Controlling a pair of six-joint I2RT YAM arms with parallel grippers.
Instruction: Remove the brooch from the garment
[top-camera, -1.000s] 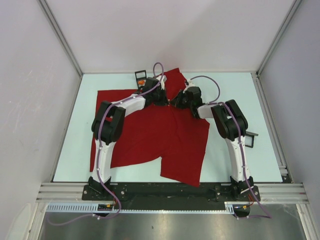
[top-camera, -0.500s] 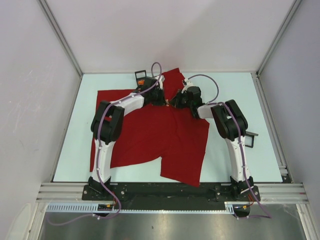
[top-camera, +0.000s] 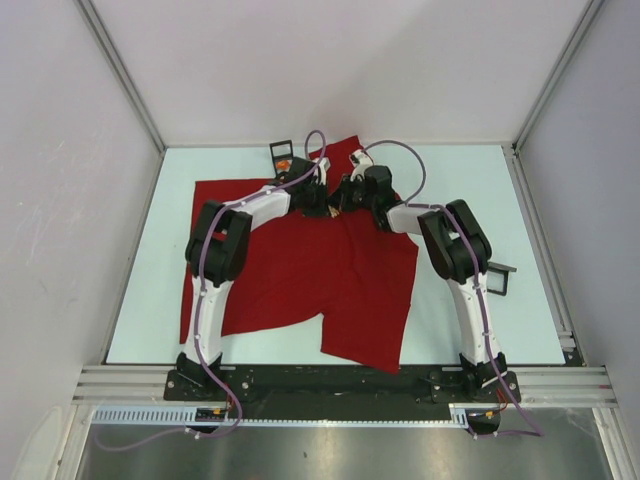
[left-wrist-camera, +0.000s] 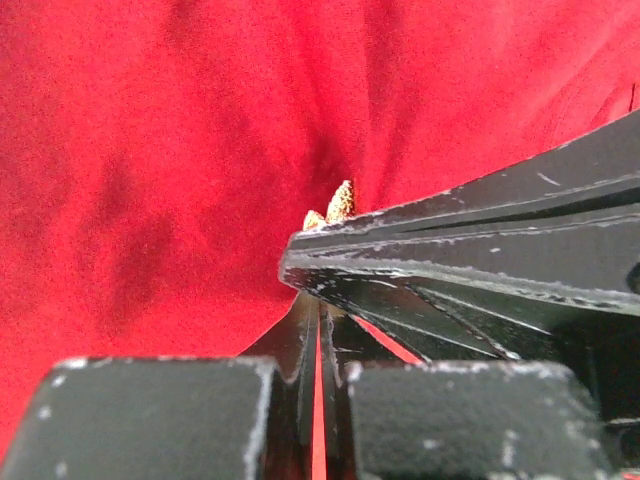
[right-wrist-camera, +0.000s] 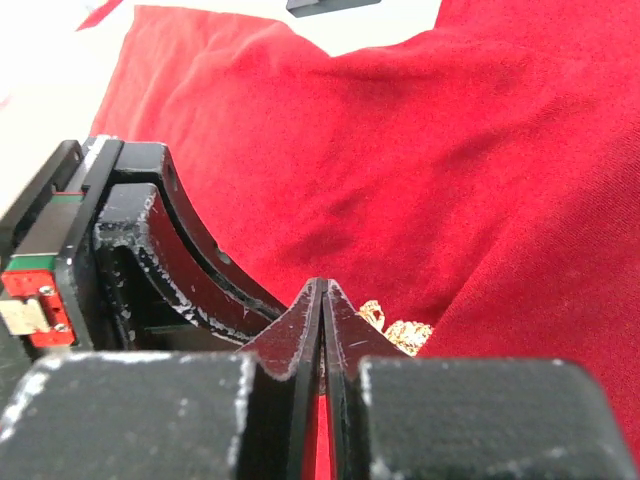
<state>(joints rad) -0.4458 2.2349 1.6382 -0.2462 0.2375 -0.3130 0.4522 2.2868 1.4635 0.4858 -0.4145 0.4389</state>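
Note:
The garment (top-camera: 300, 270) is a red T-shirt spread flat on the table. Both grippers meet low over its far middle. The brooch (left-wrist-camera: 338, 205), small and gold, sits on the cloth (left-wrist-camera: 150, 150) just past the right gripper's fingers (left-wrist-camera: 450, 250), which cross in front of my left gripper (left-wrist-camera: 320, 300). My left gripper (top-camera: 325, 200) is shut, with only a thin red slit between its jaws and its tips hidden. My right gripper (right-wrist-camera: 322, 288) is shut, its tips touching the cloth (right-wrist-camera: 400, 130). The brooch (right-wrist-camera: 400, 328) lies just to their right, beside the jaws. The left gripper's fingers (right-wrist-camera: 180, 270) curve in from the left.
A small black holder with an orange part (top-camera: 281, 150) stands at the far table edge beside the shirt's far sleeve. Another black piece (top-camera: 497, 277) lies near the right arm. The table's light surface (top-camera: 480, 190) shows right of the shirt.
My right gripper has moved left and slightly farther away, closing in on the left gripper at the brooch. The left gripper has barely shifted.

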